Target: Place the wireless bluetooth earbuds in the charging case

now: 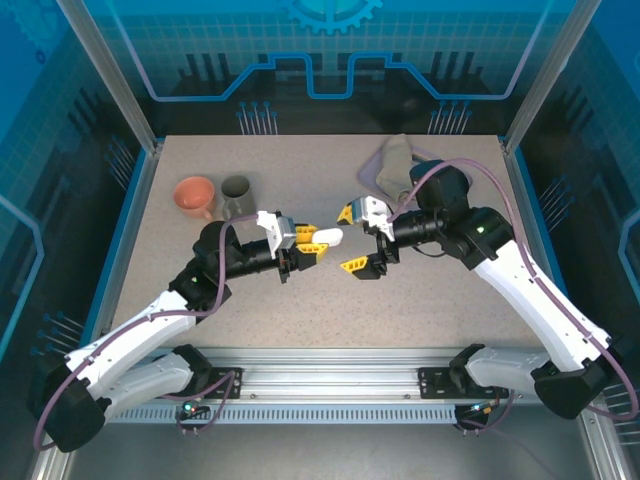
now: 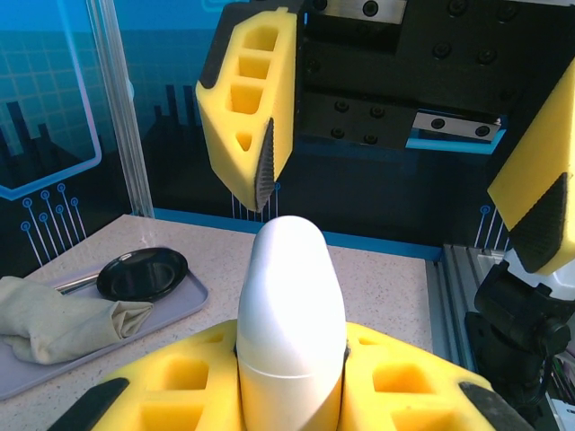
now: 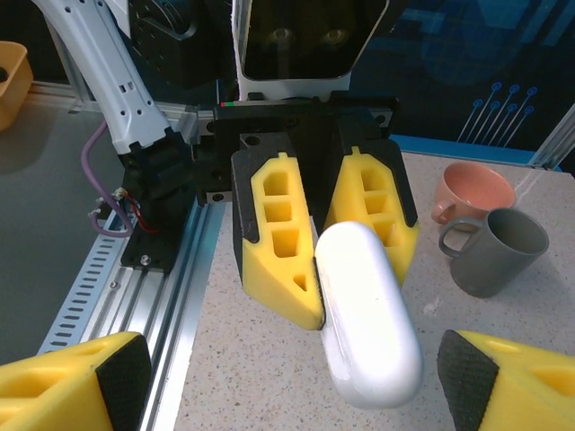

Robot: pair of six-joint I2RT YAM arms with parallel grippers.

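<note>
A white pebble-shaped charging case [image 1: 327, 238], lid closed, is held up above the table by my left gripper [image 1: 305, 243], which is shut on its base. In the left wrist view the case [image 2: 289, 305] stands out from between my yellow fingers [image 2: 153, 395]. My right gripper [image 1: 351, 239] faces it, open wide, one finger on each side of the case's free end and not touching it. In the right wrist view the case [image 3: 368, 314] lies between my spread fingertips [image 3: 121, 377]. The earbuds are out of view.
A salmon mug [image 1: 195, 196] and a grey mug [image 1: 237, 196] stand at the back left. A lilac tray [image 2: 135, 310] at the back right holds a crumpled cloth [image 2: 63, 314] and a black dish [image 2: 142, 274]. An aluminium rail [image 1: 330, 375] runs along the near edge.
</note>
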